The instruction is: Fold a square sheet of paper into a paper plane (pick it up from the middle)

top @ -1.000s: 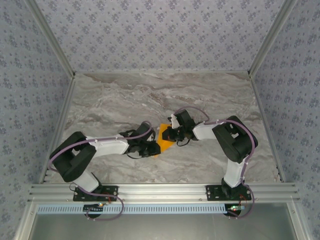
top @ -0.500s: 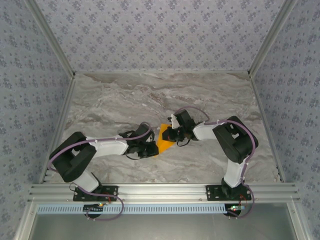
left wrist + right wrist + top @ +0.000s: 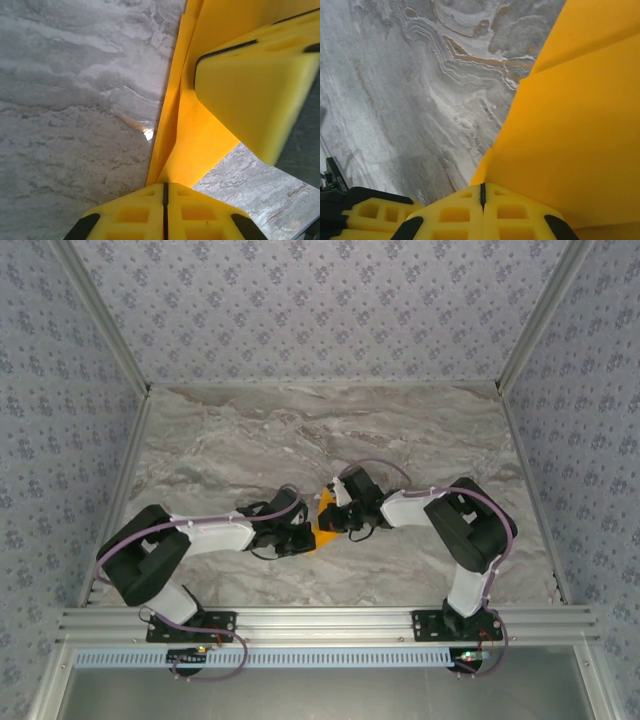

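Creased orange sheet of paper (image 3: 321, 526) at the middle of the marble desk (image 3: 250, 440), left fingers (image 3: 142, 197) pinched together on one edge, right fingers (image 3: 455, 200) clamped on the opposite side

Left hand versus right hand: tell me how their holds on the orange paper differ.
The left hand reaches in from the left and pinches the orange paper at a narrow folded point; the right hand comes from the right and grips a broad layered flap. Both are shut on the paper.
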Controlling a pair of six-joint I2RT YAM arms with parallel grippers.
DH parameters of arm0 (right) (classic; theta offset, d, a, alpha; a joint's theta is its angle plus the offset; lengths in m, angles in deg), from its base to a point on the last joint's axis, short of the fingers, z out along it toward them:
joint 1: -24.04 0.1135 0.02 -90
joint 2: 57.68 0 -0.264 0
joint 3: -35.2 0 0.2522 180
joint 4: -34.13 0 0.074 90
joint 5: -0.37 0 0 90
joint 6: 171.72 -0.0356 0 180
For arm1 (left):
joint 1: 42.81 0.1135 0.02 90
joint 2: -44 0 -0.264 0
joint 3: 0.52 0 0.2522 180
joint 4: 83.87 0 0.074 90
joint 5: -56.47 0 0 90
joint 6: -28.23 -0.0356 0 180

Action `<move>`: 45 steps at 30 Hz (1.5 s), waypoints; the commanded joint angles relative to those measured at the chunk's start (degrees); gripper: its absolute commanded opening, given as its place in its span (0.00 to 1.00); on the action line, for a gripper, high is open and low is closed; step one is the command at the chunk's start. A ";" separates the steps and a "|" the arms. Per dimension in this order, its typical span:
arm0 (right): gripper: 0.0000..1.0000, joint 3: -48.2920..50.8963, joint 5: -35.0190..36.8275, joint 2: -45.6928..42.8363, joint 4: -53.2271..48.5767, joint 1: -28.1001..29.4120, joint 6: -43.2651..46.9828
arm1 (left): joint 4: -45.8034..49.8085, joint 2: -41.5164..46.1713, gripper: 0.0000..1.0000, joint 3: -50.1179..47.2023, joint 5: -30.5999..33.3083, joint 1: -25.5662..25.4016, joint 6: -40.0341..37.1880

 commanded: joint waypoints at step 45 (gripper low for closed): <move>0.00 2.74 4.31 0.06 -0.23 -2.22 -0.89 | -8.52 6.26 0.00 -12.14 3.62 1.10 4.36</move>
